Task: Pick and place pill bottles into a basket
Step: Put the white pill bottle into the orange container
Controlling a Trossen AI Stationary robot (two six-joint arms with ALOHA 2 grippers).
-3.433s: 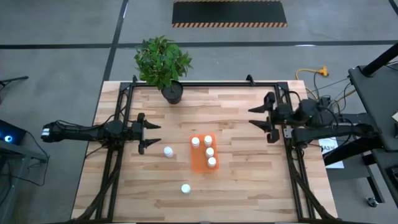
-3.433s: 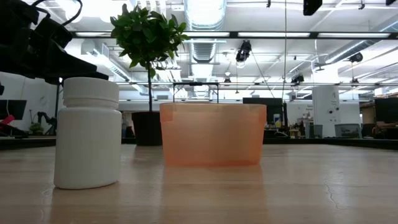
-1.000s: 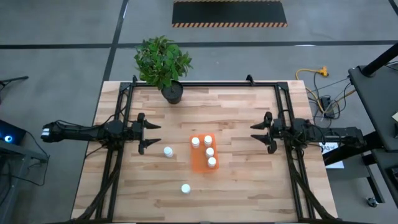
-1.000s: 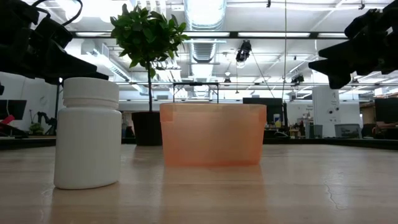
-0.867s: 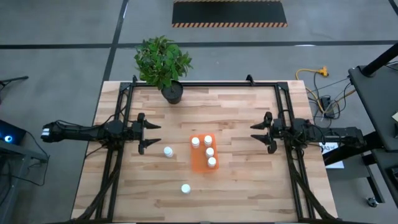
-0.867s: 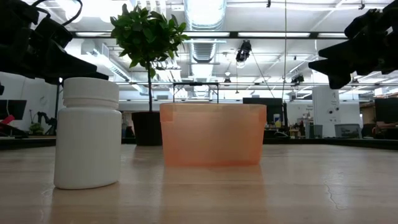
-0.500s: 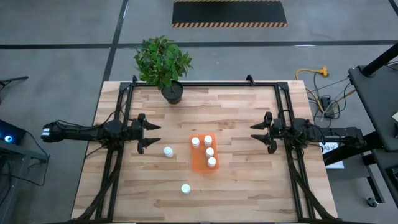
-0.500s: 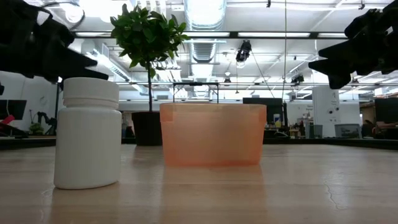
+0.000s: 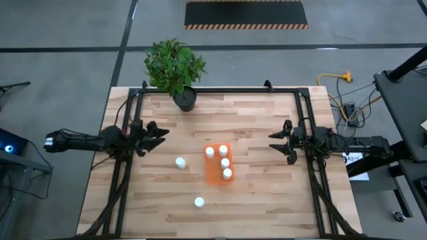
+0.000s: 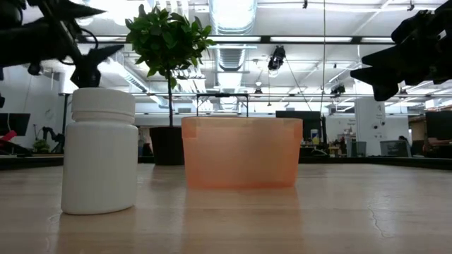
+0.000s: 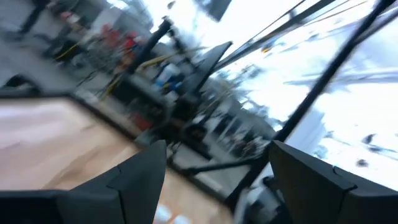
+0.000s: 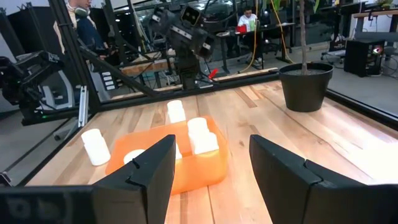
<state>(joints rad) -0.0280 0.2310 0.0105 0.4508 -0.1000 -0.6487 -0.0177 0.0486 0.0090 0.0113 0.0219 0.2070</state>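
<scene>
Left arm reaching in across the tabletop's left edge, stretched nearly level, wrist rolled so the left gripper [image 9: 155, 131] tilts toward the far edge. Fingers spread wide apart, nothing between them; in the left wrist view both dark fingers [image 11: 142, 180] frame blurred background only. In the low view, raised high at upper left, left gripper [image 10: 85, 32] well clear of the tabletop.

Right arm extended in over the right edge, level, right gripper [image 9: 279, 141] pointing toward the tabletop's middle. Fingers [image 12: 152, 173] parted, empty, hanging above the wood.
</scene>
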